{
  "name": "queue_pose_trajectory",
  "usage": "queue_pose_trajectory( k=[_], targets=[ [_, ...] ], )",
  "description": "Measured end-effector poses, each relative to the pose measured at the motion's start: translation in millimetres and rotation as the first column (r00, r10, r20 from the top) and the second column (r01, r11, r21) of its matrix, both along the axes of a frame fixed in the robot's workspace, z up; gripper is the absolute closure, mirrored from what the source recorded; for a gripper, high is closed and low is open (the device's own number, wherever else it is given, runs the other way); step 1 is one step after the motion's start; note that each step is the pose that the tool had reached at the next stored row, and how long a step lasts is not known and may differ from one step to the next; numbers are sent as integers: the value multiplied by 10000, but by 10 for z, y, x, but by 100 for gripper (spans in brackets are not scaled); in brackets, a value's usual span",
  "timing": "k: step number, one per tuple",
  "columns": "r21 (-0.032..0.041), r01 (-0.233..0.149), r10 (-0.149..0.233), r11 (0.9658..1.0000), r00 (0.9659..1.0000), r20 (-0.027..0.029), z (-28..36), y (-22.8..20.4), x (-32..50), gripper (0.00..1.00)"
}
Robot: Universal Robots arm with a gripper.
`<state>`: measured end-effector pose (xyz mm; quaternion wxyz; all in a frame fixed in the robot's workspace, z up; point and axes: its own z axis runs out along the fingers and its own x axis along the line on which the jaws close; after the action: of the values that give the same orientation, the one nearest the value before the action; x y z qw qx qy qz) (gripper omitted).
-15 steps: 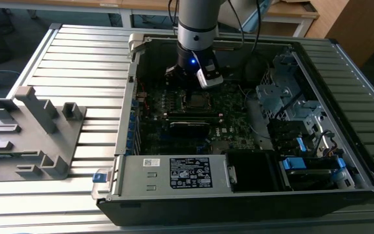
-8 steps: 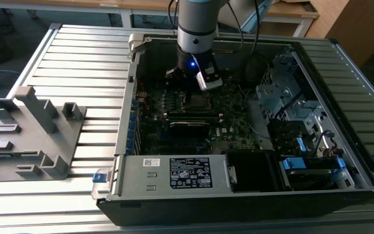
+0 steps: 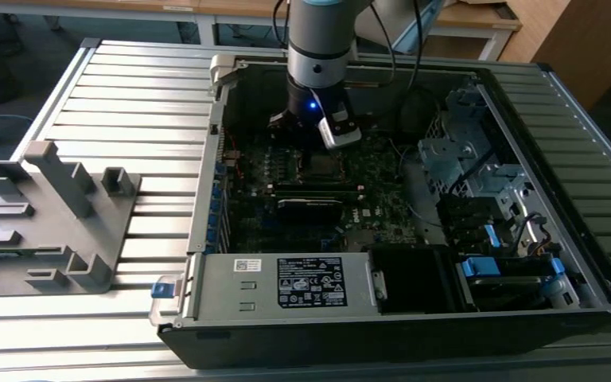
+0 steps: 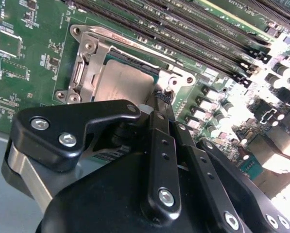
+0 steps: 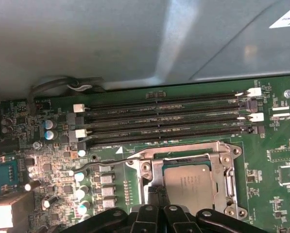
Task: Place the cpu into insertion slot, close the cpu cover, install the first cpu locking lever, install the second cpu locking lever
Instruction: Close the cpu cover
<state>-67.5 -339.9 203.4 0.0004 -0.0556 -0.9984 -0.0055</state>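
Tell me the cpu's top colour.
Dull silvery grey; the cpu shows best in the first wrist view.

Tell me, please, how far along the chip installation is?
Done: the chip sits in its socket and the cover looks lowered over it. In hand: the gripper is down at the socket's edge. Left: a thin wire lever juts out beside the socket, seemingly unlatched; whether a second one is latched I cannot tell.
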Motion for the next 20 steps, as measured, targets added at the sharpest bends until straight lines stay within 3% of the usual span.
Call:
queue_pose_trajectory(
  k=[3, 20],
  targets=[
    [-4, -1, 1, 10000, 10000, -2, -40, -1, -8, 89],
    [-12, 0, 0, 10000, 10000, 2, -72, -2, -10, 89]
  ],
)
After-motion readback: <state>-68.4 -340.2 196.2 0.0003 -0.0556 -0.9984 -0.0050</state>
